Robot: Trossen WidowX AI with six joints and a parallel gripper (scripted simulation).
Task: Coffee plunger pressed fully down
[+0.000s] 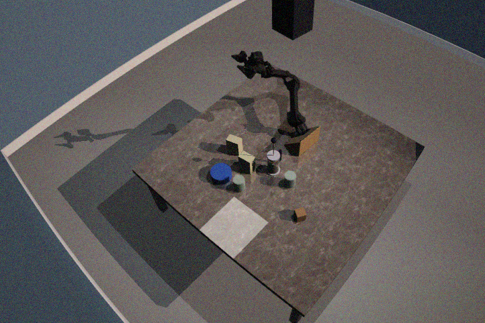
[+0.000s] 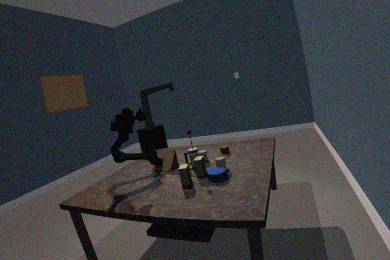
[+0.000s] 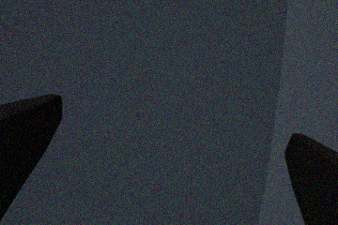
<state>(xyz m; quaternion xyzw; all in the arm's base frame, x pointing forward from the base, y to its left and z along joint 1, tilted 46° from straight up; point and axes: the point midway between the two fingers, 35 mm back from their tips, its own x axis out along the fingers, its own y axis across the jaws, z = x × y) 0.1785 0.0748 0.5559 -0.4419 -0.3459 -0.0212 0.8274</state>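
one coffee press (image 1: pixel 273 162), two pale cups (image 1: pixel 238 182), two cream blocks (image 1: pixel 234 144).

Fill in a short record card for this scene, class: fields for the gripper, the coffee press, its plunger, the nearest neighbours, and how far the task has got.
gripper: open, empty, raised high and well away from the press
coffee press: clear cylinder with pale lid, upright on the brown marbled table
plunger: black knob on thin rod, standing tall above the lid, not pressed
neighbours: cream block beside the press; pale green cylinder in front; blue round tin further off
task stage: plunger untouched; approach not yet made
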